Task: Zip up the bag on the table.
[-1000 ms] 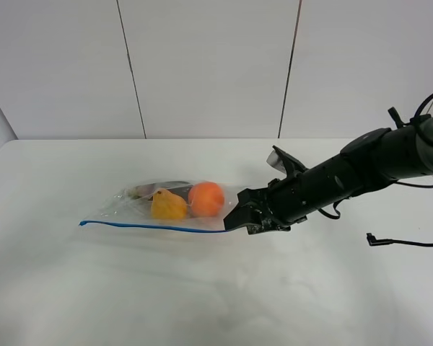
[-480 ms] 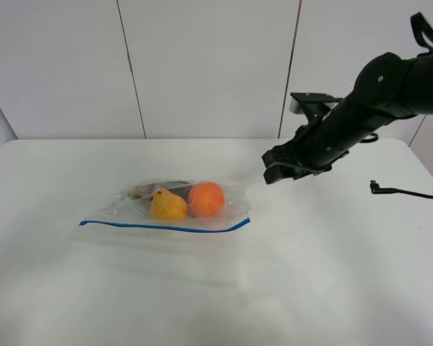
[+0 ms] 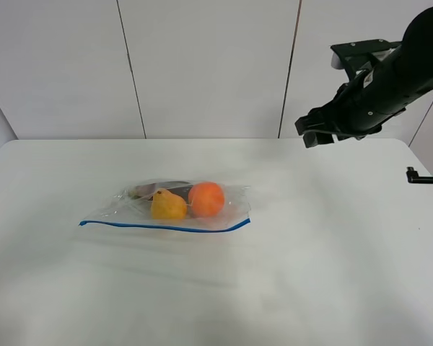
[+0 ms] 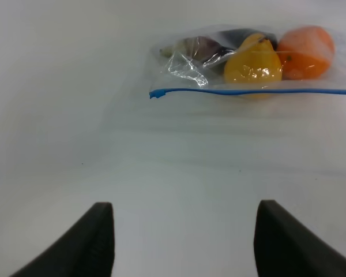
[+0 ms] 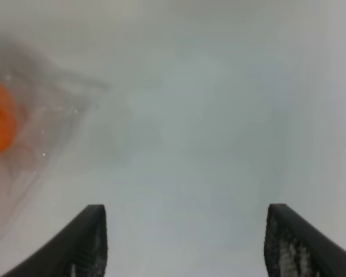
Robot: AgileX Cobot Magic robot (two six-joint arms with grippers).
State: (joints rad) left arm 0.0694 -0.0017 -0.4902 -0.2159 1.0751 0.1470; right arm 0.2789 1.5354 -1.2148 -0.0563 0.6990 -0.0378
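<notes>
The clear bag (image 3: 148, 209) lies flat on the white table (image 3: 310, 259), left of centre, with an orange fruit, a yellow fruit and a dark item inside. Its blue seal strip (image 3: 166, 227) runs along the near edge. My right gripper (image 3: 319, 135) is open and empty, raised high at the back right, well away from the bag. In the right wrist view the gripper (image 5: 185, 208) is open over bare table, with the blurred bag (image 5: 29, 144) off to one side. The left gripper (image 4: 184, 205) is open and empty, short of the bag (image 4: 187, 63) and its strip (image 4: 207, 91). The left arm is outside the high view.
A black cable end (image 3: 417, 176) shows at the right of the high view, moving with the right arm. White wall panels stand behind the table.
My right gripper has left the bag's right end and swung up and back to the right. The bag stays put, its right corner now lying flat.
</notes>
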